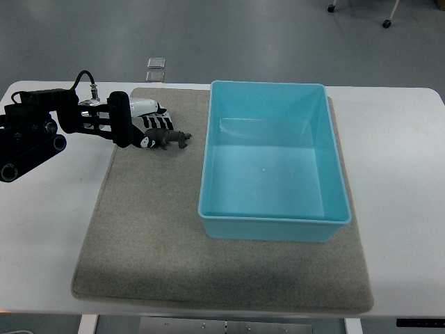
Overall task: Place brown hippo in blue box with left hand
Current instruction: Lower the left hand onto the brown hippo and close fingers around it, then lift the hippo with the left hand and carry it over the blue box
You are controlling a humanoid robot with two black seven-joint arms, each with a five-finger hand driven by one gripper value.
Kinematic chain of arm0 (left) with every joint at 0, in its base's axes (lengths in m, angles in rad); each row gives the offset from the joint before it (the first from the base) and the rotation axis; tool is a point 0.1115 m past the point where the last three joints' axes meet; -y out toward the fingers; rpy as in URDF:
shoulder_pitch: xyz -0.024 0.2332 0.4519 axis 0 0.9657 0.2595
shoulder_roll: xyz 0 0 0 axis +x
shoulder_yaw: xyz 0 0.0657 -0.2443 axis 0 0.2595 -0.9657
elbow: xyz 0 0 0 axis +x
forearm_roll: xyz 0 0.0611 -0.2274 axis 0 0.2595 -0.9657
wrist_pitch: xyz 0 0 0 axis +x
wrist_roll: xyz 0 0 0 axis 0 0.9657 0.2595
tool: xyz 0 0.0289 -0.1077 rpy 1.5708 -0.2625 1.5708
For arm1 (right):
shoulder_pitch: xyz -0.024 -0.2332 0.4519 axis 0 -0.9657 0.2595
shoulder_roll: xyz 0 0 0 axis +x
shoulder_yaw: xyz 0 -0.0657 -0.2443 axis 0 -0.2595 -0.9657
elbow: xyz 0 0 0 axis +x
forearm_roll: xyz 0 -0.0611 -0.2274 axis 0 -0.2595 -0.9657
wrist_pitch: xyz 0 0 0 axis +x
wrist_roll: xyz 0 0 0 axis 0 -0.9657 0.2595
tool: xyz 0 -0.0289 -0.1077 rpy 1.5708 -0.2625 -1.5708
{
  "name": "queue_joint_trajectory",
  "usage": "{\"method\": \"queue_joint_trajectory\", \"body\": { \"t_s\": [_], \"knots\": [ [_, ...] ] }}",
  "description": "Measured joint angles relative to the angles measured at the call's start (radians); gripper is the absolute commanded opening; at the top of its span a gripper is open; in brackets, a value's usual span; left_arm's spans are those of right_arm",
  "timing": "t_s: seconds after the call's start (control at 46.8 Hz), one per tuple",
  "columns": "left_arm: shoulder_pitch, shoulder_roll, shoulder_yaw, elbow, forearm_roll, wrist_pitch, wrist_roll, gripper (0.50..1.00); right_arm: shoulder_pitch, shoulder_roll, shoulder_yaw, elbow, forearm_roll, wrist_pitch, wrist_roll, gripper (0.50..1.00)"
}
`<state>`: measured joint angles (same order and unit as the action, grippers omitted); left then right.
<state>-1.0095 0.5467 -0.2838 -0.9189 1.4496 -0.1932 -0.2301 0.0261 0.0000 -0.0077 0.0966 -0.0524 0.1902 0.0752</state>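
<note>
**Left hand on the hippo, box waiting alongside**

The left hand (149, 129) reaches in from the left edge, black jointed links and a cable looping over the wrist, white and black fingers (154, 122) curled down around the brown hippo (170, 138). It looks like a grip, with the fingers closed over the toy's rear half and the head end poking out to the right. The hippo is a small, matte, dark brown figure, stubby and rounded, and it sits low at the felt mat (153, 243); whether it is touching the mat or just lifted I can't tell from here. That mat is grey, fuzzy and rectangular, spread across the smooth white desk (403, 174). Just to the right of the hippo, apart from it, stands the blue box (229, 219), a glossy pale blue plastic tub with straight walls and rounded corners, resting on the mat. Beyond the desk lies grey floor (243, 35).
</note>
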Motion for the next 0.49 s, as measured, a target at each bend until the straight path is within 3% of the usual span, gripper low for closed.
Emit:
{"method": "queue_joint_trajectory", "body": {
  "t_s": [0.492],
  "knots": [
    [-0.015,0.006,-0.001,0.0,-0.003,0.001,0.0,0.5,0.0,0.0,0.0,0.0,0.0,0.0,0.0,0.936]
  ]
}}
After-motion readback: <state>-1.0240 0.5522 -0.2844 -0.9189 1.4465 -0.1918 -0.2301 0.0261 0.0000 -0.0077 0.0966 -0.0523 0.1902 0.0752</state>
